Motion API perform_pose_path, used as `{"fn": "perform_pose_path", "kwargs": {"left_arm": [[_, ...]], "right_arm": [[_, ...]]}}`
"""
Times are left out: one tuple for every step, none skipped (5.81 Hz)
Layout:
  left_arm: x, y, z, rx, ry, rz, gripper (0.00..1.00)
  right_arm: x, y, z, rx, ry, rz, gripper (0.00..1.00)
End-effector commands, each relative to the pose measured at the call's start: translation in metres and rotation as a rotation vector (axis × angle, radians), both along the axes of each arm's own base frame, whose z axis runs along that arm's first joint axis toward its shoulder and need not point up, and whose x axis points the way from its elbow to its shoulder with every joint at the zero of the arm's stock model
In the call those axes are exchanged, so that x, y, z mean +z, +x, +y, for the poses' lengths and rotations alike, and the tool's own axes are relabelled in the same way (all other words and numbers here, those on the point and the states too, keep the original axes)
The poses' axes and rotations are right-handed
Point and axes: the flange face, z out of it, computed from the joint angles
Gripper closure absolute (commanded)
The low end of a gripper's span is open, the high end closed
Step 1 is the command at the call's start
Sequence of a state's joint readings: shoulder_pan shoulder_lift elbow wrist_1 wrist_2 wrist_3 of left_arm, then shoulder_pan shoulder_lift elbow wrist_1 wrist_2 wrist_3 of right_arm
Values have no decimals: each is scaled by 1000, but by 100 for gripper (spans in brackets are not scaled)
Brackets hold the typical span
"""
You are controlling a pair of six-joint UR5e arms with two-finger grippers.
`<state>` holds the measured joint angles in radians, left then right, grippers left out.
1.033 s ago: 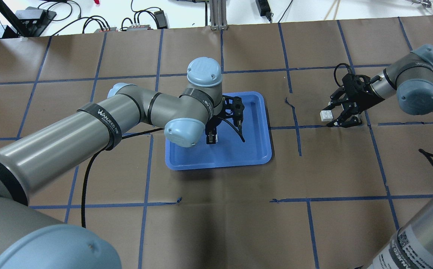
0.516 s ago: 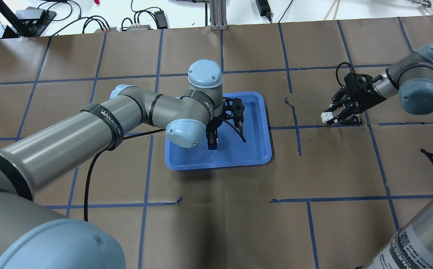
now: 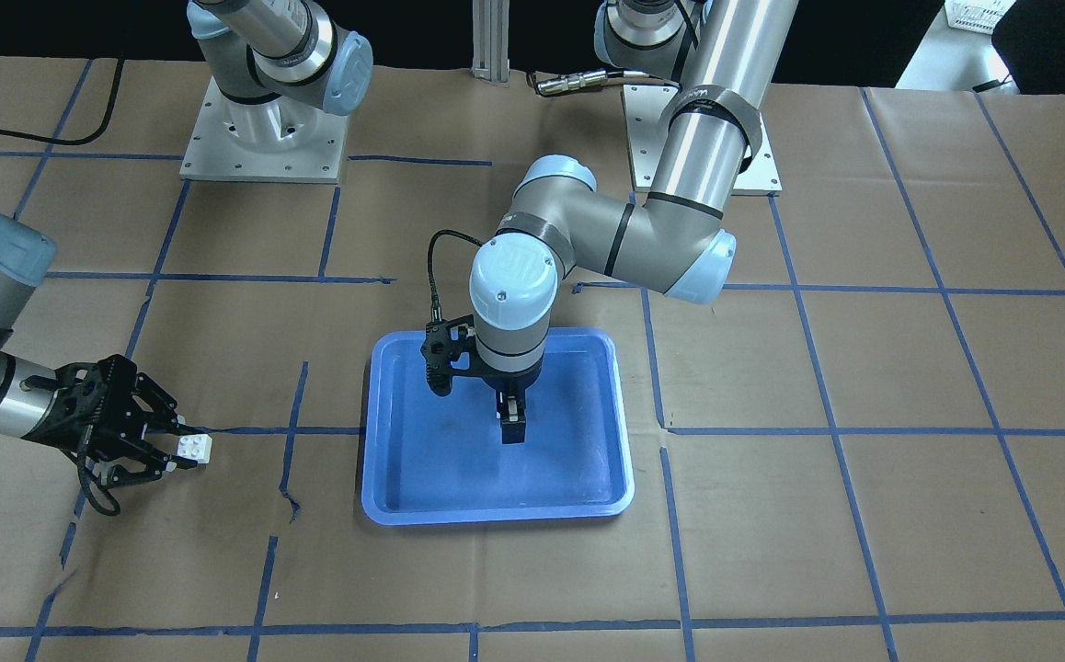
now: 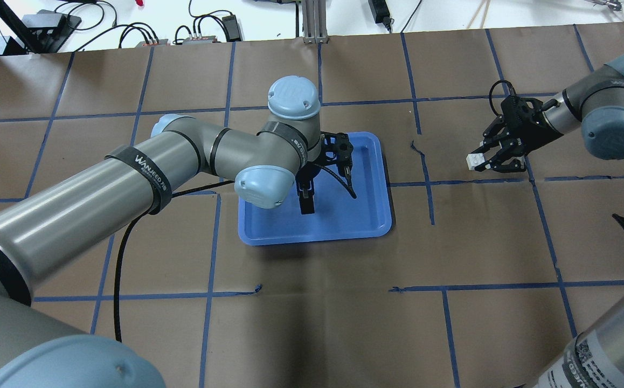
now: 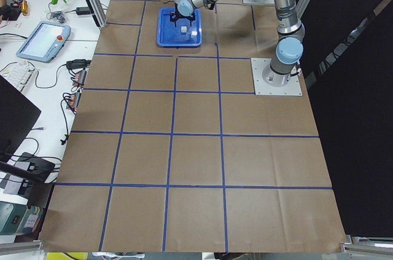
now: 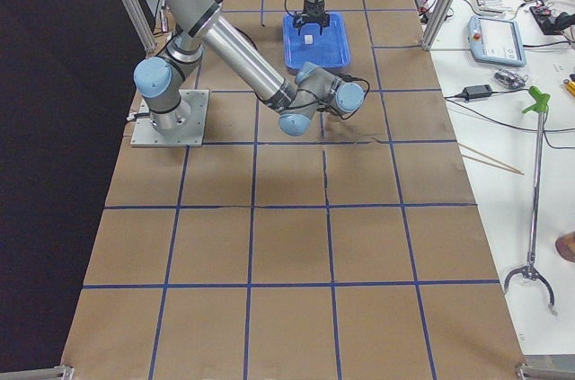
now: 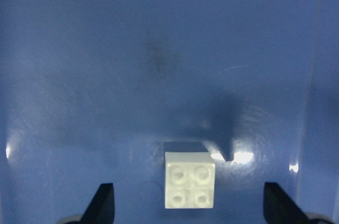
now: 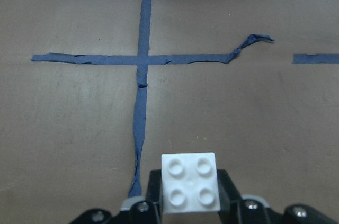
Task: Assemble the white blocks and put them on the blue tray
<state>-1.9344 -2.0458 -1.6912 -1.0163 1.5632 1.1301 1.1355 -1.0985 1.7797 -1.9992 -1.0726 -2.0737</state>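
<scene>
The blue tray (image 4: 344,226) lies mid-table. One white block (image 7: 189,180) lies studs-up on its floor; it also shows in the exterior left view (image 5: 182,28). My left gripper (image 4: 306,205) points straight down over it, and its open fingers (image 7: 103,205) stand wide on either side without touching it. In the overhead view the gripper hides this block. My right gripper (image 4: 479,160) is out to the right of the tray, shut on the other white block (image 4: 473,160), and holds it just above the paper. The held block shows studs-up in the right wrist view (image 8: 189,181).
Brown paper with a blue tape grid covers the table (image 4: 323,302). A torn tape strip (image 4: 425,161) lies between the tray and my right gripper. Cables and power supplies (image 4: 199,32) lie along the far edge. The left arm's elbow (image 4: 258,186) overhangs the tray's left side.
My right gripper has risen a little with the white block in it. My left gripper has opened wider and still hides the tray's block in the overhead view.
</scene>
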Motion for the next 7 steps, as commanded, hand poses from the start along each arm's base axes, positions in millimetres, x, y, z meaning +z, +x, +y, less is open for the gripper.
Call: {"fn": "perform_pose_path", "kwargs": {"left_arm": [[73, 9, 19, 13, 29, -10, 2], [107, 15, 30, 16, 50, -21, 2], [133, 21, 48, 16, 64, -30, 1], [160, 26, 60, 16, 45, -21, 2], [170, 35, 74, 24, 54, -24, 1], [204, 41, 87, 48, 37, -18, 2], [212, 55, 87, 158, 35, -23, 2]], "right_arm": [[32, 6, 3, -32, -23, 20, 67], [47, 16, 4, -64, -30, -6, 68], [55, 27, 6, -68, -35, -17, 68], [54, 65, 10, -12, -34, -21, 68], [58, 98, 13, 43, -40, -22, 68], [66, 121, 14, 82, -72, -13, 68], [63, 142, 18, 88, -70, -11, 69]]}}
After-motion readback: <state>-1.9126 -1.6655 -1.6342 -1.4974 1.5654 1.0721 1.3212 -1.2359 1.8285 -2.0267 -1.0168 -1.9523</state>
